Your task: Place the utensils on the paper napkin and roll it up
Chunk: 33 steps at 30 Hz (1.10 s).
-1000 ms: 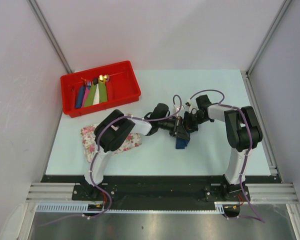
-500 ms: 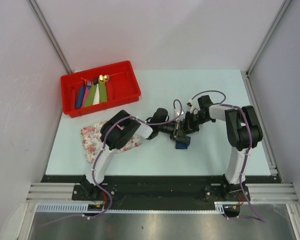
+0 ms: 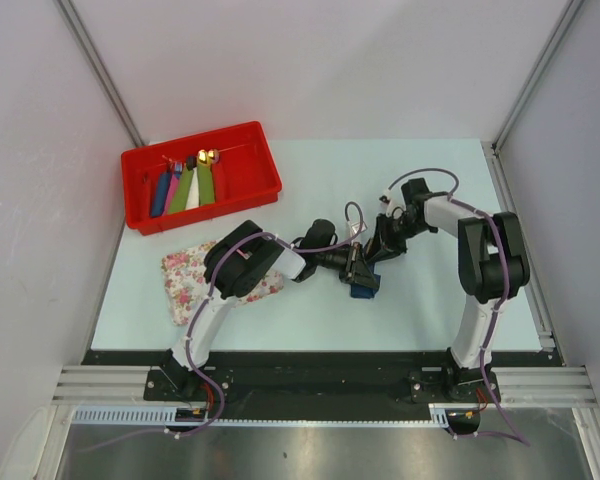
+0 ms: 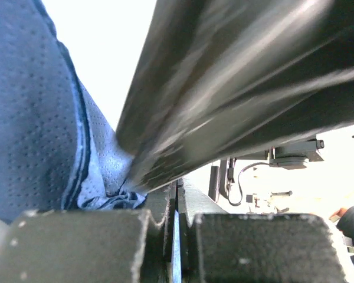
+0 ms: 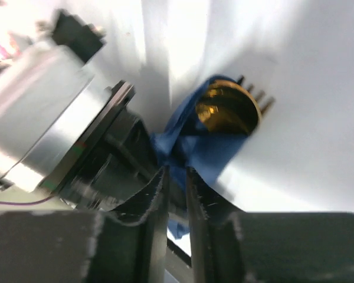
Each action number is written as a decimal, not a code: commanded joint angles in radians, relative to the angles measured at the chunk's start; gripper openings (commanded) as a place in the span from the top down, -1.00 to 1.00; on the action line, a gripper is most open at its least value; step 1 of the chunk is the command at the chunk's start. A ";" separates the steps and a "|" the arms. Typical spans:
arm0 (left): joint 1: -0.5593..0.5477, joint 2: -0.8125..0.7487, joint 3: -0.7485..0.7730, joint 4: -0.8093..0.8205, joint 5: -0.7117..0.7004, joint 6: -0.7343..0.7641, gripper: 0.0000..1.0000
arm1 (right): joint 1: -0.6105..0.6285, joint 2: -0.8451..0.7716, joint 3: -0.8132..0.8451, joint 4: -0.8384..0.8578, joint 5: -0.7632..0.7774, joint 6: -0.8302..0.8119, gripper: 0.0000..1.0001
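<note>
The work is late in the rolling step, by my reading: the paper napkin (image 3: pixel 362 289) lies near the middle of the counter (image 3: pixel 430 300) as a short navy bundle rather than a flat sheet, and the utensils are inside it. In the right wrist view the gold spoon (image 5: pixel 225 109) shows its bowl at the open end of the wrap, with the dark tines of the fork (image 5: pixel 256 99) poking out just behind it. The left tool (image 3: pixel 356 269) is pressed together on a gathered fold of the napkin, a sliver of blue caught between its fingers in its own camera. The right tool (image 5: pixel 176 177) sits just beside the bundle with its jaws a narrow slot apart; blue paper shows through the gap, but nothing looks clamped there. The next move probably calls for tightening or finishing the roll without letting the loose end spring open, so the left pinch likely has to hold while the right tool finds a new grip. The counter is a pale, smooth, matte sheet. A flowered cloth (image 3: pixel 180 285) lies under the left arm, and a red bin (image 3: pixel 248 172) at the far left holds several coloured rolls (image 3: pixel 185 188). Plain white walls (image 3: pixel 310 60) with metal frame rails enclose the cell.
</note>
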 commanded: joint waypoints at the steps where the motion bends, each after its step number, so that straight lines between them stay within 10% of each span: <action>1: 0.006 0.054 -0.018 -0.061 -0.074 0.043 0.94 | -0.051 -0.078 0.064 -0.113 -0.046 -0.058 0.48; 8: 0.006 0.049 -0.013 -0.058 -0.063 0.054 0.74 | -0.100 -0.070 0.009 -0.175 -0.063 -0.119 0.25; 16: 0.003 0.037 -0.021 -0.035 -0.042 0.071 0.05 | -0.117 -0.024 -0.034 -0.155 -0.080 -0.125 0.10; 33: 0.007 0.022 -0.045 0.045 -0.026 0.052 -0.02 | -0.117 0.017 -0.074 -0.213 -0.096 -0.233 0.32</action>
